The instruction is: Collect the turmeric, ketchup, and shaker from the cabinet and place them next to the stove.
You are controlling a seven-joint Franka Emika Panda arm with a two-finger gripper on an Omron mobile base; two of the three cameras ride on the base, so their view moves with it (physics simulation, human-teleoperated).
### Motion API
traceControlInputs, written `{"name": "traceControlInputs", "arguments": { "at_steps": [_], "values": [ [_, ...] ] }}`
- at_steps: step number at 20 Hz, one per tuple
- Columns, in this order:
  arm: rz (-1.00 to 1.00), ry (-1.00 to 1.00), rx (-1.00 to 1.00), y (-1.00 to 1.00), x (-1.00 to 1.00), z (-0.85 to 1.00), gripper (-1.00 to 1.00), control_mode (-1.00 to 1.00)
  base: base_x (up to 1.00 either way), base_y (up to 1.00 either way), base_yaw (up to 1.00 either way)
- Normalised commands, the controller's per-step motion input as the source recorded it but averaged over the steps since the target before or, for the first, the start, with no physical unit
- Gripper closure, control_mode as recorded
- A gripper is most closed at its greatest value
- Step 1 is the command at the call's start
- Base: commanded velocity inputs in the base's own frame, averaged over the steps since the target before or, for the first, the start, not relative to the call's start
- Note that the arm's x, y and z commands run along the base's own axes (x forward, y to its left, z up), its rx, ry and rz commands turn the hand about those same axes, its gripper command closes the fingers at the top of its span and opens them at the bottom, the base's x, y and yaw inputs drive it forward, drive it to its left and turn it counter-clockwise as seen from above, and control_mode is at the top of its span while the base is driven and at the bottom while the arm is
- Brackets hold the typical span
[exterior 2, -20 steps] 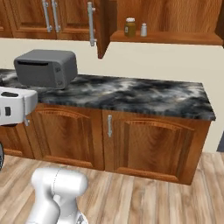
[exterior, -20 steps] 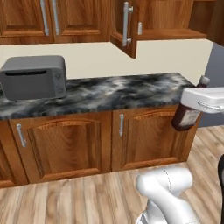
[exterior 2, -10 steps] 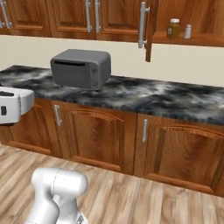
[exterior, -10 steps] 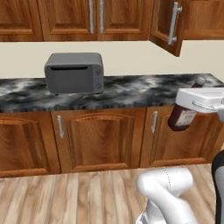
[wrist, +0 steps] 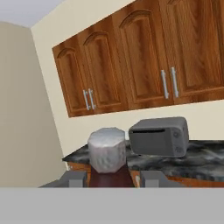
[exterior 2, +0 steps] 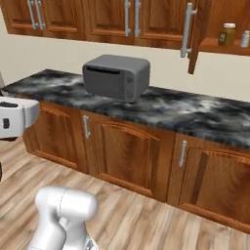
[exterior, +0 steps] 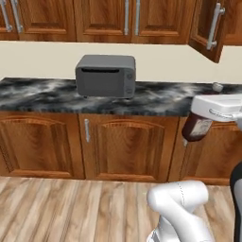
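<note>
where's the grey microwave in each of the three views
Left base view: microwave on the dark marbled counter, upper middle of the picture.
Right base view: microwave on the counter, upper middle, left of the open cabinet door.
Hand view: microwave right of centre, behind the held bottle's grey cap.
Shared landmark: the counter.
</note>
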Motion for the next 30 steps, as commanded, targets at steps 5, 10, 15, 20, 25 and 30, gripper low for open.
{"name": "traceControlInputs", "arguments": {
  "at_steps": [5, 10, 15, 20, 25, 30],
  "values": [
    [0.0, 0.0, 0.0, 0.0, 0.0, 0.0, 1.0, 1.0, 0.59, -0.27, 0.29],
    [0.0, 0.0, 0.0, 0.0, 0.0, 0.0, 1.0, 1.0, 1.0, -0.29, 0.36],
    [0.0, 0.0, 0.0, 0.0, 0.0, 0.0, 1.0, 1.0, 0.55, 0.29, 0.28],
    [0.0, 0.0, 0.0, 0.0, 0.0, 0.0, 1.0, 1.0, 0.15, 0.31, 0.48],
    [0.0, 0.0, 0.0, 0.0, 0.0, 0.0, 1.0, 1.0, 0.28, 0.16, 0.49],
    [0.0, 0.0, 0.0, 0.0, 0.0, 0.0, 1.0, 1.0, 0.31, 0.19, 0.48]
  ]
}}
